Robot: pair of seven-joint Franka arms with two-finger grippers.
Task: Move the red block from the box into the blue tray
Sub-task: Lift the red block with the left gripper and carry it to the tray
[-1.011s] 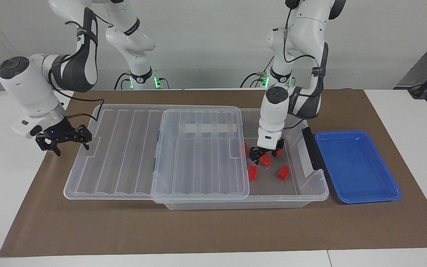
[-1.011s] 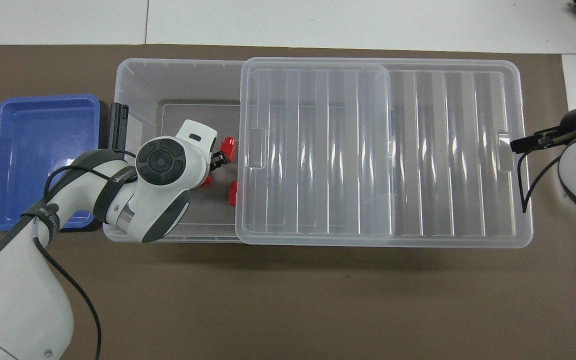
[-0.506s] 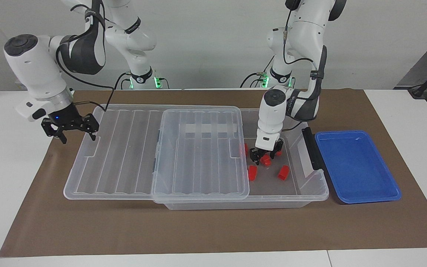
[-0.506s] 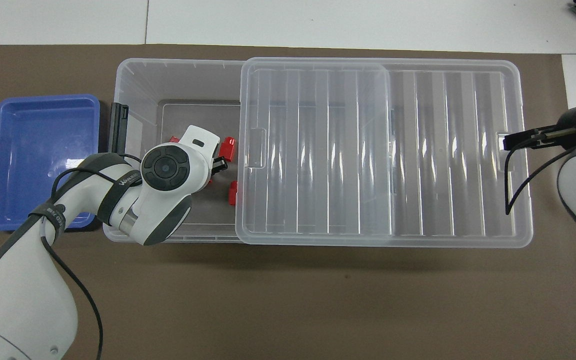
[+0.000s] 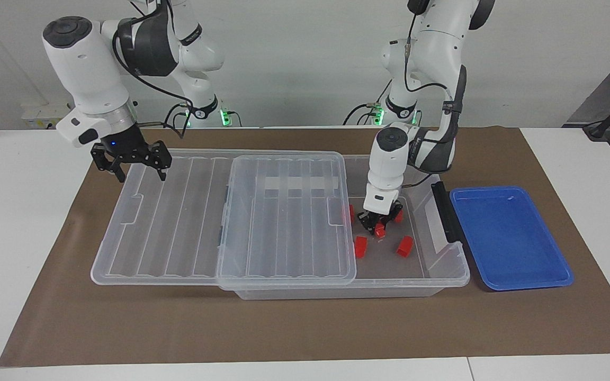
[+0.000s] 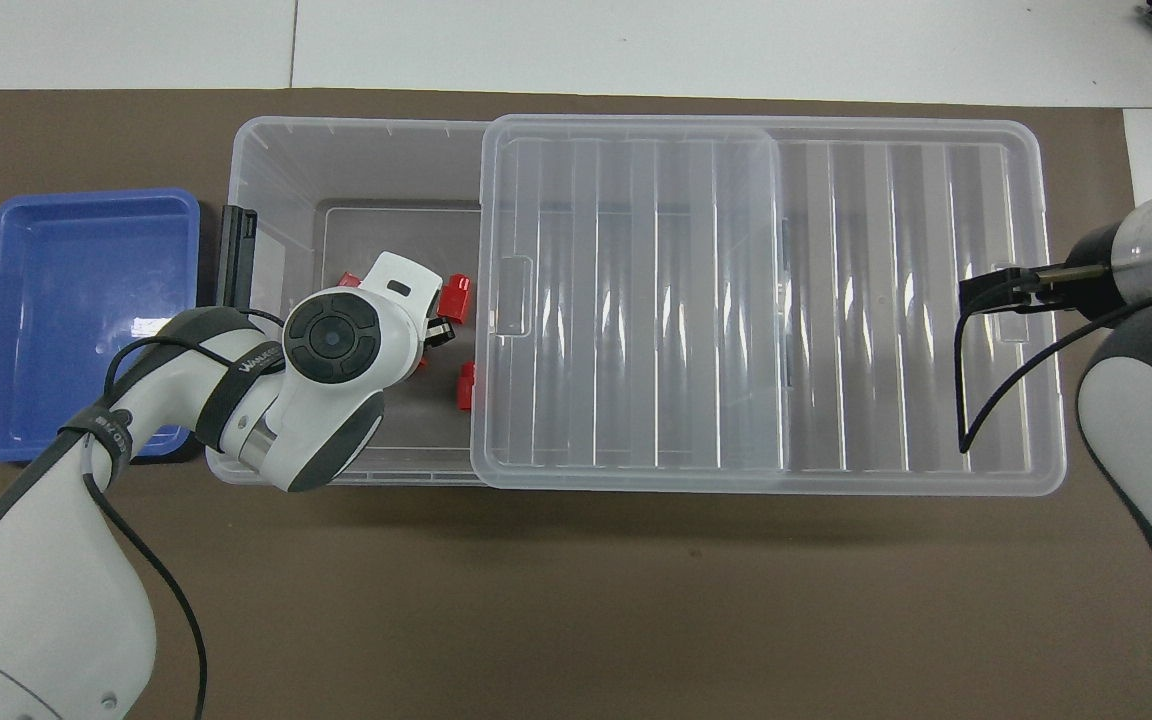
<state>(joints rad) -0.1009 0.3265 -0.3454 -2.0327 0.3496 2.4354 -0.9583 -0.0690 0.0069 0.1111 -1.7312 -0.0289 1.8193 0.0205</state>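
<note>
In the facing view you see the left gripper (image 5: 379,224) down inside the open end of the box (image 5: 445,270), fingers closed on a red block (image 5: 379,229); more red blocks lie around it. The blue tray (image 5: 511,275) sits beside the box toward the left arm's edge of the table. The right gripper (image 5: 131,165) hangs spread open over the lid (image 5: 178,211).

From overhead you find the left arm (image 6: 326,350) covering that block, and the right gripper (image 6: 996,290) over the lid's (image 6: 836,300) end.
</note>
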